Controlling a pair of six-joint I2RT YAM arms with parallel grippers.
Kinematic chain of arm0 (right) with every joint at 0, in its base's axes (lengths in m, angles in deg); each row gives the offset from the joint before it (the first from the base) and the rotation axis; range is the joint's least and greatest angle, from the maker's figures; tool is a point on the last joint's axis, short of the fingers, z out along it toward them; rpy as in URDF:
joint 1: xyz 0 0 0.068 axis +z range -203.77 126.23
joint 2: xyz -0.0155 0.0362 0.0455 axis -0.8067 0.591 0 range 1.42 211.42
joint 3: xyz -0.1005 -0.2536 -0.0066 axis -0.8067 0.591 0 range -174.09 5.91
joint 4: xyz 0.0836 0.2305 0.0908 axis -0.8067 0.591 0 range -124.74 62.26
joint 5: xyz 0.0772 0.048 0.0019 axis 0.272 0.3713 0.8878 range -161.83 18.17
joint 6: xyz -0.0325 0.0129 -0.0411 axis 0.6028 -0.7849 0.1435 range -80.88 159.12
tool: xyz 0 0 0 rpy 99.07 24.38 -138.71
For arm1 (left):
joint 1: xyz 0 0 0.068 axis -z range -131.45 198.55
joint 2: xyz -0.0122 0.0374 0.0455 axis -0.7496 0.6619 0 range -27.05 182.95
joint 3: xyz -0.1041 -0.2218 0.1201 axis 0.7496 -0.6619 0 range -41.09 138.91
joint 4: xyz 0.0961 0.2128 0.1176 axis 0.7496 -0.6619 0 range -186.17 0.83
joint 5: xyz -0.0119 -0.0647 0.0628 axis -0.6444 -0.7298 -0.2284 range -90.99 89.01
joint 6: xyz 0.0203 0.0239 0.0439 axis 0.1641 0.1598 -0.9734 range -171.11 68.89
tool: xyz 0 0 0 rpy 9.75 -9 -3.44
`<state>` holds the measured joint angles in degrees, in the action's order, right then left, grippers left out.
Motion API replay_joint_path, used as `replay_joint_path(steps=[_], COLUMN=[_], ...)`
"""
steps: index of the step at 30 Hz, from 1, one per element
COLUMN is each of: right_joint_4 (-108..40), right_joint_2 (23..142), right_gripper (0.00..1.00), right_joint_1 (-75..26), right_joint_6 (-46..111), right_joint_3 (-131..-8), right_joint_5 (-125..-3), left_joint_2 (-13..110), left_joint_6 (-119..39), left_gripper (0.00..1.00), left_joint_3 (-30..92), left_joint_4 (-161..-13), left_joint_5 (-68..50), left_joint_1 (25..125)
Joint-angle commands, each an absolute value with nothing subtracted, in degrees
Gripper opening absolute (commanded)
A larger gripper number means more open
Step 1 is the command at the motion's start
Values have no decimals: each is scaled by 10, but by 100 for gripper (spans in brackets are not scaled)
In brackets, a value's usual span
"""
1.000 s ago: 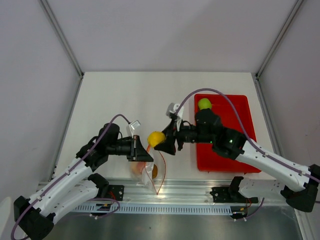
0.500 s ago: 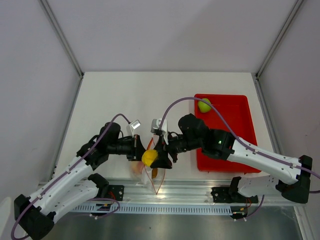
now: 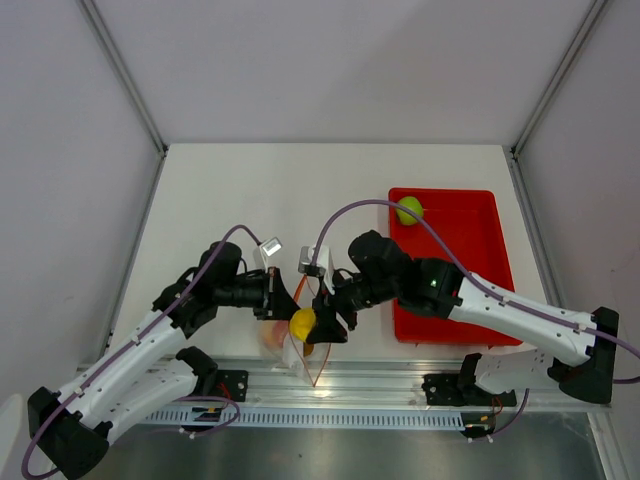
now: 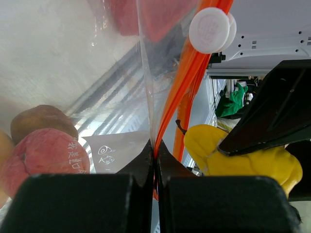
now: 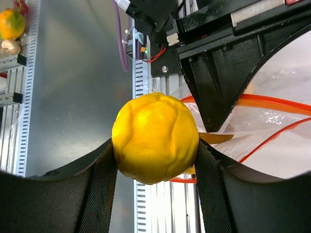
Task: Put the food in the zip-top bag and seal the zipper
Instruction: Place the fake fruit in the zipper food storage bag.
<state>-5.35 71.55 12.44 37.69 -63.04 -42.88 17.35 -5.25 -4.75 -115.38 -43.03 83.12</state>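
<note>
The clear zip-top bag [image 3: 291, 350] hangs at the table's near edge, its mouth edge pinched in my left gripper [image 3: 283, 301], which is shut on it. In the left wrist view the jaws [image 4: 155, 151] meet on the plastic beside the orange-red zipper [image 4: 188, 80]. Inside the bag [image 4: 112, 92] lie a red-pink piece [image 4: 46, 156] and a brownish piece [image 4: 41, 120]. My right gripper [image 3: 318, 322] is shut on the yellow pear [image 3: 301, 323] right at the bag's mouth. The pear [image 5: 154, 138] fills the gap between its fingers. A lime-green apple [image 3: 408, 210] lies in the red tray.
The red tray [image 3: 470, 300] sits on the right side of the table, under the right arm. An aluminium rail [image 3: 390, 385] runs along the near edge below the bag. A white slider [image 4: 210, 29] sits on the zipper strip. Enclosure walls stand close on both sides.
The right gripper carried the yellow pear down and a little towards the near edge, at the bag's mouth. The left gripper kept its hold on the bag edge and hardly moved.
</note>
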Motion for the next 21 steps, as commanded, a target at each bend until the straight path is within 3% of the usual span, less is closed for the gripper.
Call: replay_joint_path(steps=[1,6,8,12,13,14,21], right_joint_4=[-47,-42,-41,-39,-37,-37,-35], right_joint_2=[719,721,719,716,716,716,716], right_gripper=[43,55,68,73,95,99,99], right_joint_1=[128,128,129,129,129,129,129], right_joint_6=[383,385,386,387,386,387,385], right_joint_3=[-651,-650,-649,-646,-645,-644,-644], right_joint_5=[-433,-433,-434,-448,-450,-453,-473], left_joint_2=[170,170,171,169,169,169,165], left_joint_6=[-67,-67,-67,-68,-67,-67,-67], left_gripper=[0,0,1,1,1,1,0], left_joint_3=[-27,-27,-24,-29,-29,-30,-34], left_joint_4=[-1154,-1154,-1154,-1154,-1154,-1154,-1155], left_joint_5=[-424,-424,-425,-425,-425,-424,-424], left_joint_1=[833,834,833,834,834,834,834])
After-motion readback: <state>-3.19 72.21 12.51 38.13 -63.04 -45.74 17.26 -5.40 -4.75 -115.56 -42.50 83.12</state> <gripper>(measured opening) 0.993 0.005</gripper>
